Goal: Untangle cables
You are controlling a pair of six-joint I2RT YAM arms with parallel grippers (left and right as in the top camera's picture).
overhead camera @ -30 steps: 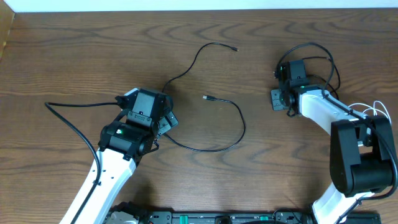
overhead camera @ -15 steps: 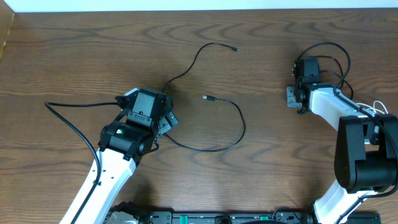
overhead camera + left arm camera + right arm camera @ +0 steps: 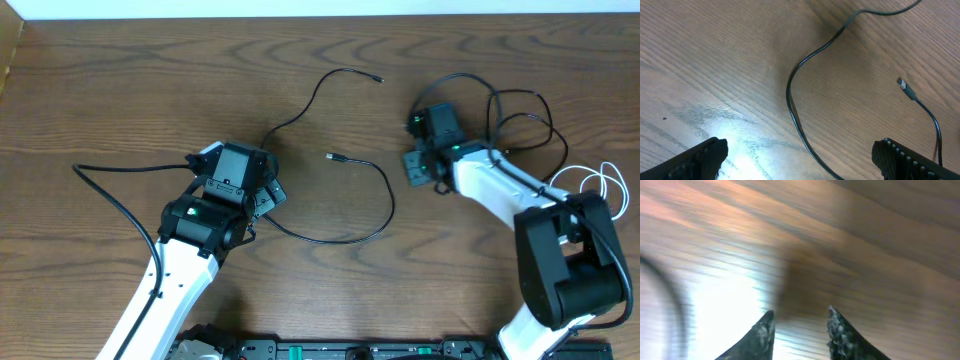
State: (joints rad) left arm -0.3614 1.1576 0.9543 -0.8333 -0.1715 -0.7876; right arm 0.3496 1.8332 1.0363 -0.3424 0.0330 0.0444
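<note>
The long black cable (image 3: 385, 195) lies in a loose curve mid-table, one plug (image 3: 378, 78) at the back, the other plug (image 3: 332, 156) near the middle. My left gripper (image 3: 272, 178) stands wide open over a bend of it; in the left wrist view the black cable (image 3: 790, 100) runs between the spread fingers (image 3: 705, 156), touching neither, with a plug (image 3: 905, 88) to the right. The white cable (image 3: 600, 180) is looped at the far right, apart from the long black one. Right of the middle plug, my right gripper (image 3: 415, 165) (image 3: 800, 314) is partly open with only blurred wood between its fingers.
A second black cable lies looped on the table behind the right arm. The left arm's own cable (image 3: 110, 190) trails to the left. A pale wall edge (image 3: 320, 8) borders the table's back. A black rail (image 3: 340, 350) runs along the front.
The right arm swung out to the right, then back left toward the table's middle, and its jaws have parted from shut. The left arm, the long black cable and the white cable have not moved.
</note>
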